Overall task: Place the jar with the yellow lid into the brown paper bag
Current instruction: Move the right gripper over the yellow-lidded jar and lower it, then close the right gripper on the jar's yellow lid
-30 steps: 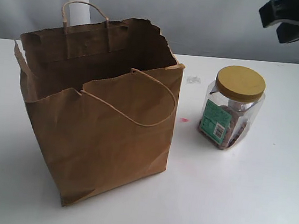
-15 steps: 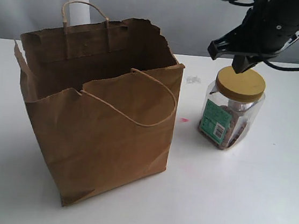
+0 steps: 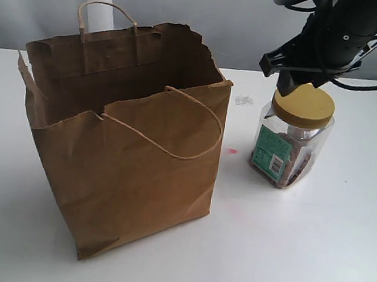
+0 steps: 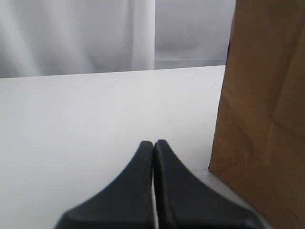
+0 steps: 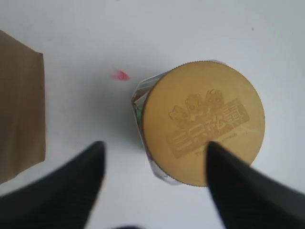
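Jar: we find the yellow-lidded jar (image 3: 290,142) upright on the white table (image 3: 339,253), right of centre in the exterior view, with its lid (image 3: 303,105) on.
Bag: the brown paper bag (image 3: 131,162) stands open-mouthed at left centre, near the jar but apart from it.
Right gripper: the right gripper (image 3: 278,75) hangs over the jar at upper right with its jaws spread. One finger (image 5: 224,176) is over the lid and the other over bare table. We cannot tell whether it touches the lid.
Left gripper: the left gripper (image 4: 153,145) has its tips pressed together, low beside a bag wall.
Mark: a red spot (image 3: 231,151) lies between bag and jar.
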{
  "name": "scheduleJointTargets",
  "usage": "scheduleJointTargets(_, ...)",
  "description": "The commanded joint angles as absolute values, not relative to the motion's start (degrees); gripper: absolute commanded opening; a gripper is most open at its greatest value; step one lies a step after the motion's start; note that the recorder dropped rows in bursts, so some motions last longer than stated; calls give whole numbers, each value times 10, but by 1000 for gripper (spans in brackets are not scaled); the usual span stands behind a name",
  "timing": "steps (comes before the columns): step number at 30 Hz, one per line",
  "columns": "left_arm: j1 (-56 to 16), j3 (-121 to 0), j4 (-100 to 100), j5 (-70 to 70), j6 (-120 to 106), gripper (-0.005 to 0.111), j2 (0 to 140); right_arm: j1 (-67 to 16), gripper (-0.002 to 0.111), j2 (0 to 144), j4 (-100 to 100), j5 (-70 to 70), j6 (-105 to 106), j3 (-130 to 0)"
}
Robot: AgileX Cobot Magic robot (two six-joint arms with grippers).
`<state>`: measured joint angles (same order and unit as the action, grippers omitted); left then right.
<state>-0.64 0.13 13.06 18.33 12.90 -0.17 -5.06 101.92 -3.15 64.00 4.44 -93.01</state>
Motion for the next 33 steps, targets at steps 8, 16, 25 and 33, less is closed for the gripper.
scheduleJointTargets(8, -9, 0, 128, 178, 131, 1, 0, -46, 105, 1016, -92, 632, 0, -934)
scheduleJointTargets(16, -9, 0, 128, 178, 131, 1, 0, -44, 105, 1055, -100, 590, -24, -934)
scheduleJointTargets(25, -9, 0, 128, 178, 131, 1, 0, 8, 105, 1087, -4, 572, 45, -934)
scheduleJointTargets(33, -9, 0, 128, 178, 131, 1, 0, 7, 105, 1109, 0, 556, 47, -934)
